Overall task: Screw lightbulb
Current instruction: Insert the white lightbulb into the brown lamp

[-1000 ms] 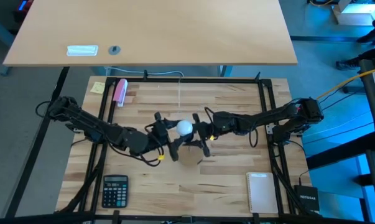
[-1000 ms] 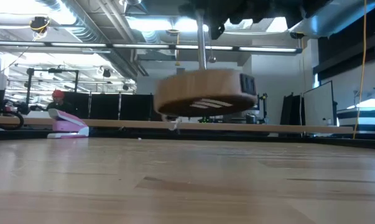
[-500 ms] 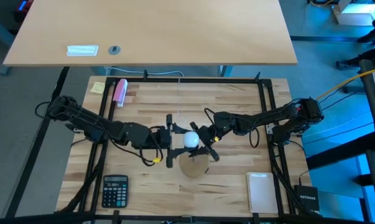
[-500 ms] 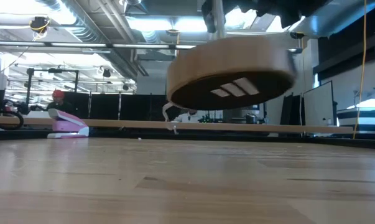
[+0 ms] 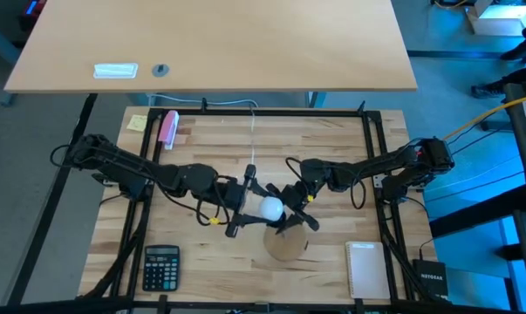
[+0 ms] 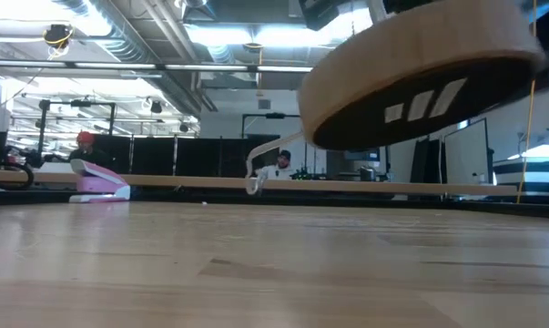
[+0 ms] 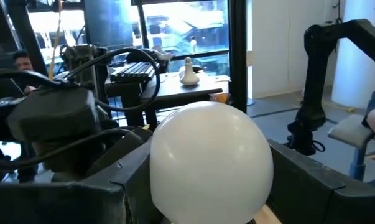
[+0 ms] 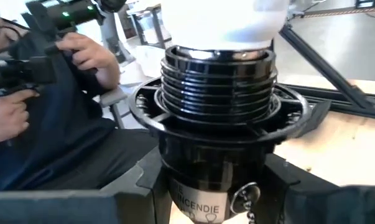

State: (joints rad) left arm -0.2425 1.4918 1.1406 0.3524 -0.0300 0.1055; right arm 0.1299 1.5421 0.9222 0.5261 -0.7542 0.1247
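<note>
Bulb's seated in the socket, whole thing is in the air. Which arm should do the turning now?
Probably the left. Its tool grips the lightbulb by the globe, while the right tool clamps the black socket above the wooden disc. Right steadies; left twists.

A wooden plank table (image 5: 201,270) carries everything. On it lie a calculator (image 5: 161,267) near left, a white notepad (image 5: 365,269) near right, and a pink stapler (image 5: 168,128) beside a yellow sticky note (image 5: 138,122) far left.

Two slim black jointed arms (image 5: 132,170) trailing looped black cables, a yellow tag near the left wrist.
</note>
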